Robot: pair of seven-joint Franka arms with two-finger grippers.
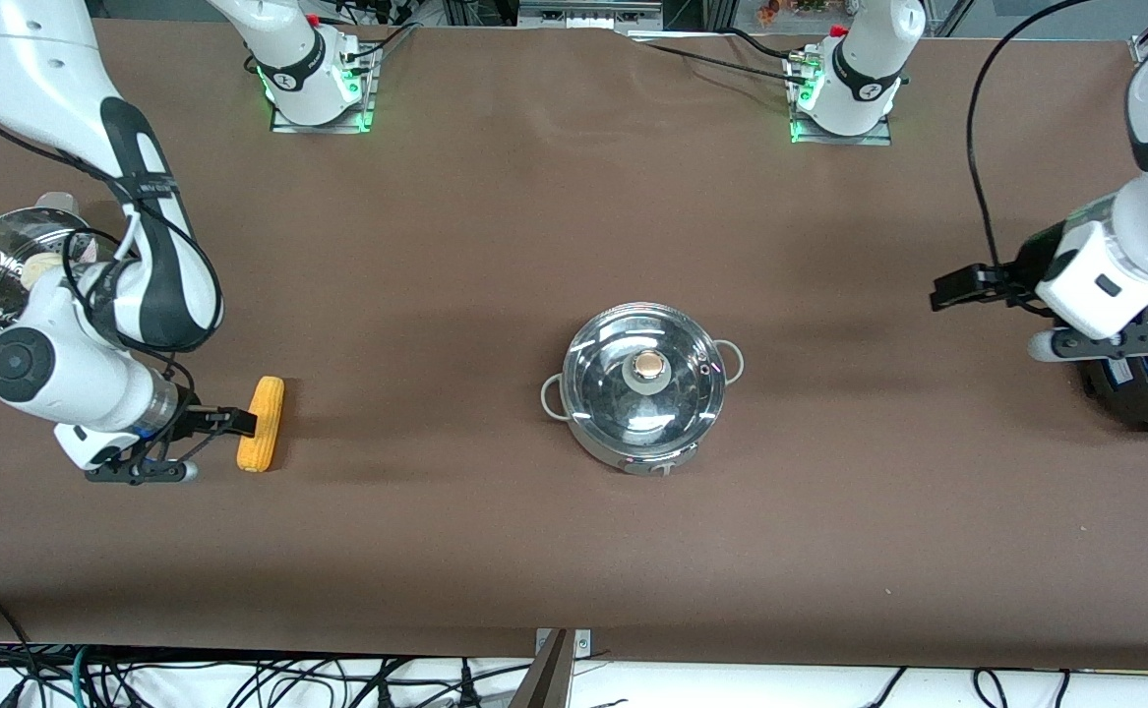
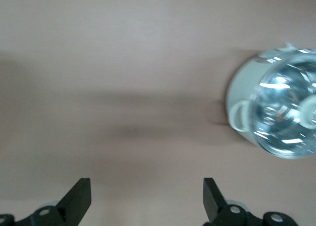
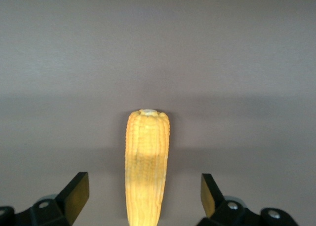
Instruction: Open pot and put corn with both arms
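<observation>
Now the right gripper (image 1: 239, 423) is held wide open just above the corn (image 1: 262, 424), near the table's (image 1: 495, 216) edge at the right arm's end, so the cob can be pinched. The pot (image 1: 644, 387) sits mid-table with its lid (image 1: 646, 374) shut. The left gripper (image 1: 949, 291) is spread wide above bare table, probably kept ready for the knob (image 1: 646, 366).

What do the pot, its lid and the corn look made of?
Pot: polished steel, judging by mirror-like glare. Lid: clear glass, probably, since reflections show through; tan knob, material unclear. Corn: yellow, kernelled, matte; real or plastic, can't tell.
</observation>
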